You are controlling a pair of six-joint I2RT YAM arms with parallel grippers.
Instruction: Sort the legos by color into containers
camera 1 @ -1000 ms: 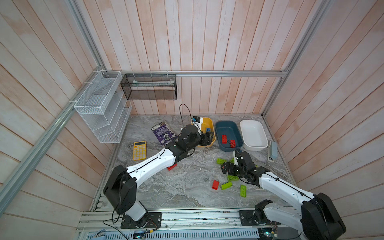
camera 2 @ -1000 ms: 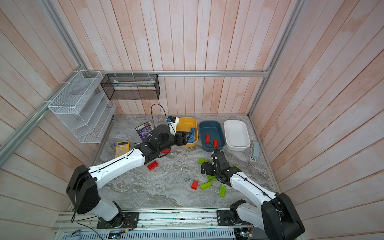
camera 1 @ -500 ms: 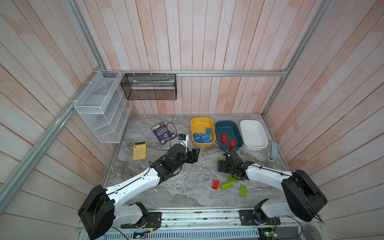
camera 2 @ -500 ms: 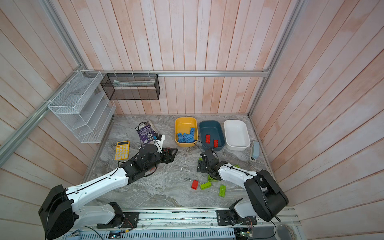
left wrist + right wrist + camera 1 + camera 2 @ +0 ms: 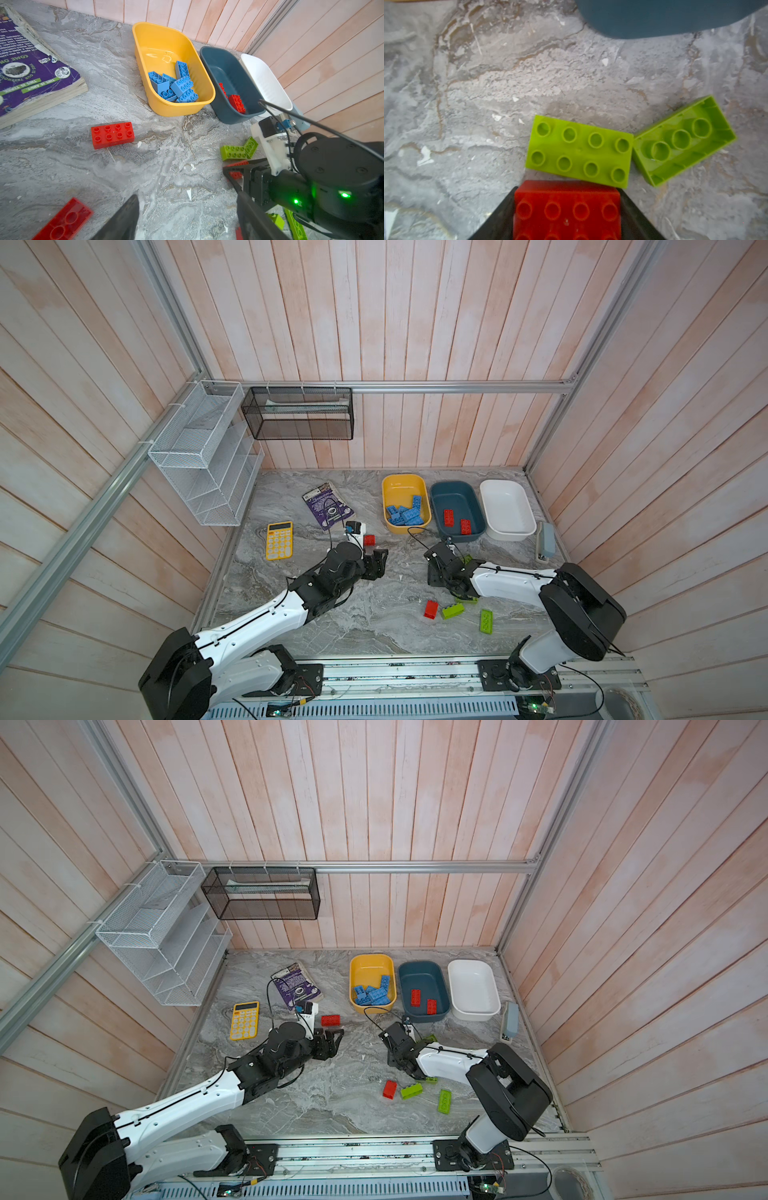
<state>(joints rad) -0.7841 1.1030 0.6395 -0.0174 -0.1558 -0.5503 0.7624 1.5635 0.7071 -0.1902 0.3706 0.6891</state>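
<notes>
You're in a robot test cell: plank walls (image 5: 374,323), aluminium frame rails (image 5: 415,386), a marble-print tabletop (image 5: 374,630), two robot arms (image 5: 257,618) mounted on the near rail (image 5: 415,673).

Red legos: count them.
6 red legos: two in the teal tub, one beyond the left gripper, one flat beside it, one in the right gripper, one at front; more may hide.

Blue legos (image 5: 405,511) in yellow tub (image 5: 401,487), red pair (image 5: 449,517) in teal tub (image 5: 455,494) — another red lego (image 5: 566,207) seemingly gripped.

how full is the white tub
Empty: the white tub shows only a bare white floor in both top views, nothing inside.
</notes>
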